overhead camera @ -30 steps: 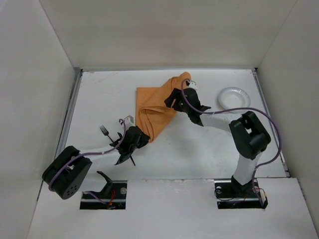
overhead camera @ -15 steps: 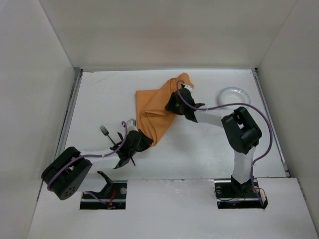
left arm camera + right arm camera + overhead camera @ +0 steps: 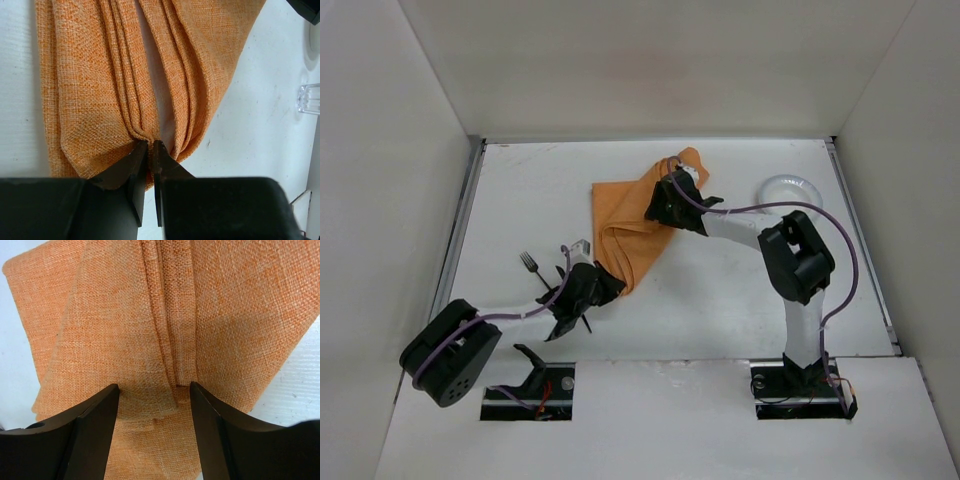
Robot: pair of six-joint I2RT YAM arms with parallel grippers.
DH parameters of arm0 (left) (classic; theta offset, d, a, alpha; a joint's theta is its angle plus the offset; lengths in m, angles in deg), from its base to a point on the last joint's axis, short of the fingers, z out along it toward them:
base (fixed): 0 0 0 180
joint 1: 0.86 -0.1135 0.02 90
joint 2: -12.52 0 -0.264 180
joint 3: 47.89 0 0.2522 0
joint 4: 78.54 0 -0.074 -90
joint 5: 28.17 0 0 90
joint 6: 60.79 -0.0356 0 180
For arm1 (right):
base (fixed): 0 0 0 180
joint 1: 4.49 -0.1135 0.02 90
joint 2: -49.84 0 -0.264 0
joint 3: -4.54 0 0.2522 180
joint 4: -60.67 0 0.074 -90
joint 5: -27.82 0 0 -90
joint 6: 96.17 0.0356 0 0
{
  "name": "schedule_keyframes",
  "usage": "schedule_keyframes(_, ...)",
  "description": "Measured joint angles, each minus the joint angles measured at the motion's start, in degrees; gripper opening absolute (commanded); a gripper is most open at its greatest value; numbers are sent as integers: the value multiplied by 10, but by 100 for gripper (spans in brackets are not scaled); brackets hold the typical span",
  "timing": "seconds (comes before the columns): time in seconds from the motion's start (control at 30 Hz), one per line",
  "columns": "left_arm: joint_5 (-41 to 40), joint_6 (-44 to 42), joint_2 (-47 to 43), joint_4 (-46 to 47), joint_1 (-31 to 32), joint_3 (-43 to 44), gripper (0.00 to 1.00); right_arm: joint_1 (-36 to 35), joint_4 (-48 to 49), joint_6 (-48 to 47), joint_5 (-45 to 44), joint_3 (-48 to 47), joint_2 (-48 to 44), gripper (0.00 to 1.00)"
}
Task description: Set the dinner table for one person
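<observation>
An orange cloth mat (image 3: pixel 625 215) lies crumpled in folds on the white dinner table (image 3: pixel 740 290). My left gripper (image 3: pixel 597 278) is shut on the mat's near corner; in the left wrist view the jaws (image 3: pixel 148 145) pinch the gathered folds of the mat (image 3: pixel 100 85). My right gripper (image 3: pixel 660 200) is open over the mat's far right part; in the right wrist view its fingers (image 3: pixel 155 390) straddle a fold of the mat (image 3: pixel 150 325) without closing on it. A fork (image 3: pixel 530 263) lies on the table left of my left gripper. A white plate (image 3: pixel 790 192) sits at the far right.
White panels wall the table on three sides. Metal rails (image 3: pixel 460 230) run along its side edges. A clear glass object (image 3: pixel 309 98) shows at the right edge of the left wrist view.
My right gripper has lowered toward the mat, its forearm swinging left. The mat's top has bunched slightly. My left gripper has shifted slightly nearer, holding the corner.
</observation>
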Motion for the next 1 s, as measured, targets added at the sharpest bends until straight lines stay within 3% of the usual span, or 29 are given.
schedule_keyframes(0.53,12,1,-116,-90,5,-38,6,-17,-28,21,21,14,-6,66)
schedule_keyframes(0.87,13,1,-128,-111,2,-38,8,-28,16,52,42,48,-10,22)
schedule_keyframes(1.0,16,1,-127,-111,0,-38,11,-28,50,57,44,90,-47,12)
